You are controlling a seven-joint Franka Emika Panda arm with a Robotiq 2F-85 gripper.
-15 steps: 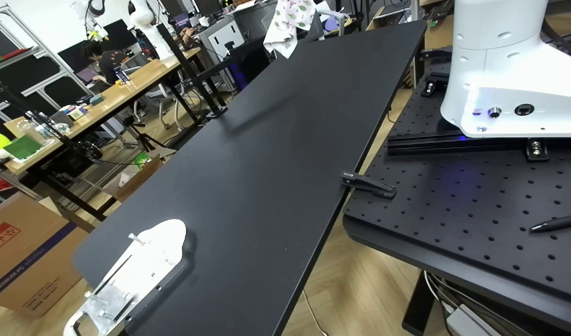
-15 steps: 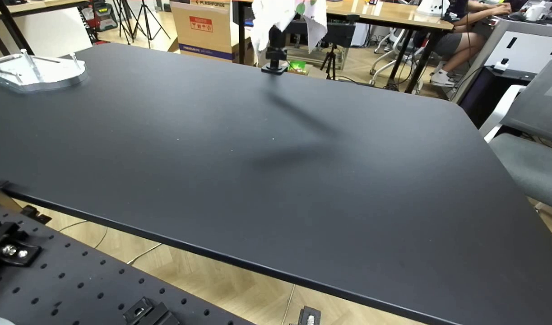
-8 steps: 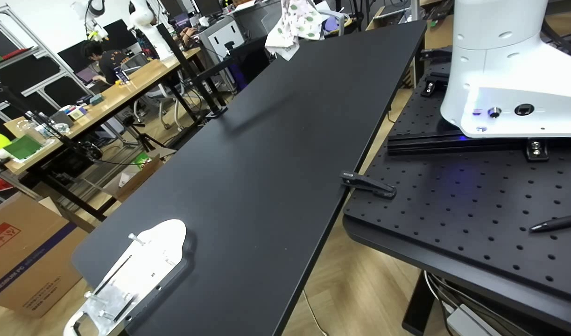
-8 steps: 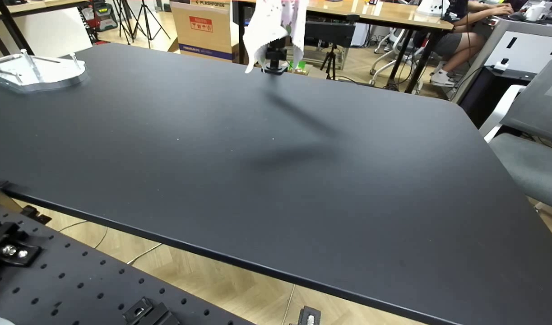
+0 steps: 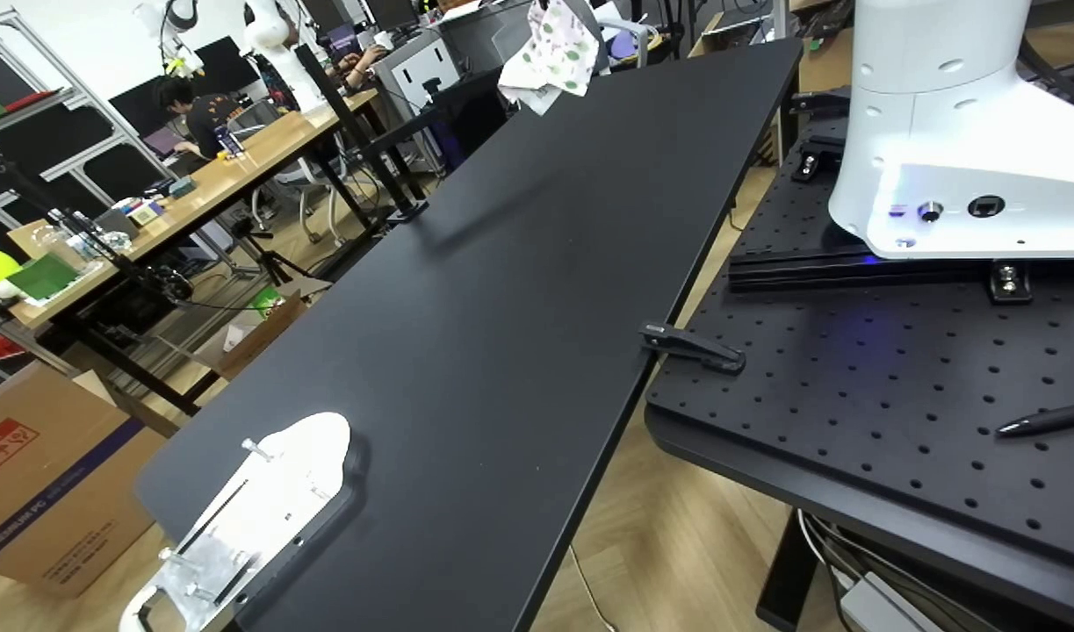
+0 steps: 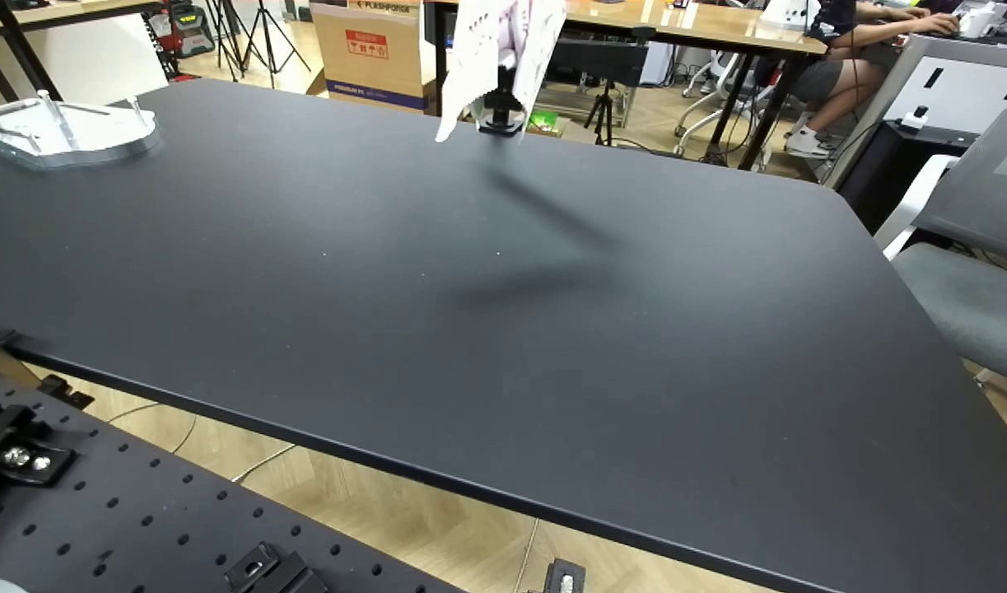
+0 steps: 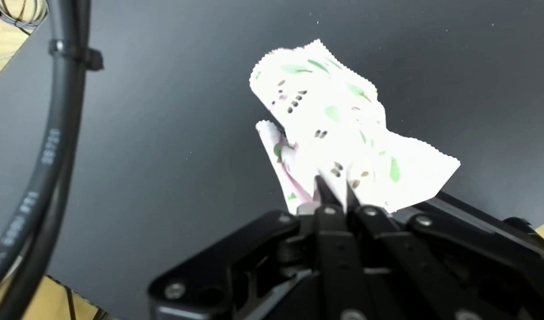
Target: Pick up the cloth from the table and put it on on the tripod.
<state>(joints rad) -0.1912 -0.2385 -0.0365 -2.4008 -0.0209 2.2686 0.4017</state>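
The white cloth (image 5: 550,57) with green leaf prints hangs in the air above the black table (image 5: 466,351). In an exterior view the cloth (image 6: 482,62) hangs in front of a black stand's post, its lower tips near the base. The stand (image 5: 361,139), taken as the tripod, is fixed at the table's edge with a side bar (image 6: 599,63). In the wrist view my gripper (image 7: 336,184) is shut on the cloth (image 7: 329,120), which spreads out beyond the fingertips. A black bar (image 7: 472,218) shows beneath the cloth's right side. Both exterior views leave the gripper out of frame.
A white plate with metal posts (image 5: 273,491) lies on the table; it also shows in an exterior view (image 6: 67,132). The white robot base (image 5: 949,167) stands on a perforated board. A black clamp (image 5: 693,347) sits at the table edge. A chair (image 6: 964,214) stands beside the table.
The cloth has turned and dropped slightly. In an exterior view it has shifted left and down, and it now covers much of the stand's post.
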